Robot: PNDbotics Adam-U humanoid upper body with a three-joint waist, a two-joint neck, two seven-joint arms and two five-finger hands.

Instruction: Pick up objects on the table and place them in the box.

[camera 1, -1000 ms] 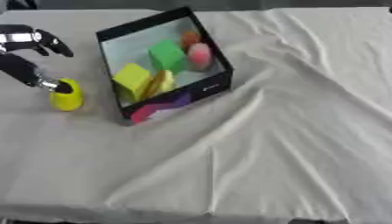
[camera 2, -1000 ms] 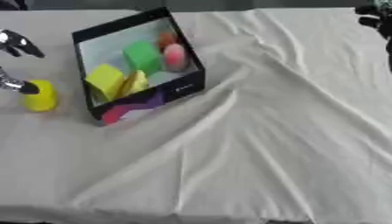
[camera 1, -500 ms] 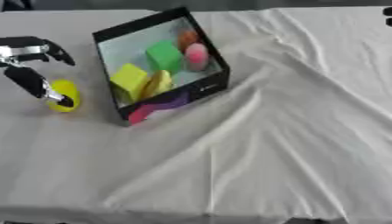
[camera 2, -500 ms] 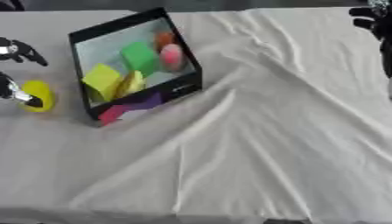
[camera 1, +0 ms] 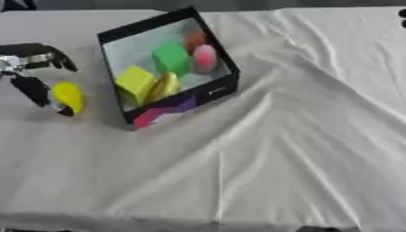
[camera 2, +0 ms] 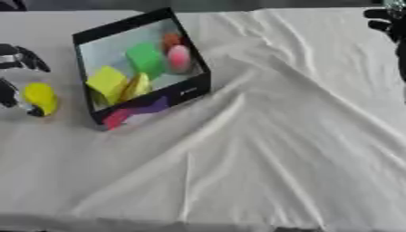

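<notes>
left hand (camera 1: 30, 68) has its fingers still open by the yellow egg-shaped toy (camera 1: 68, 97), w/ the black box (camera 1: 208, 93) just to its right. lift straight up, go over the wall, then let go. right hand (camera 2: 387, 22) far off, can't tell.

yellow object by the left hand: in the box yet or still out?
Out. The yellow object lies on the cloth left of the box, beside the left hand.
</notes>
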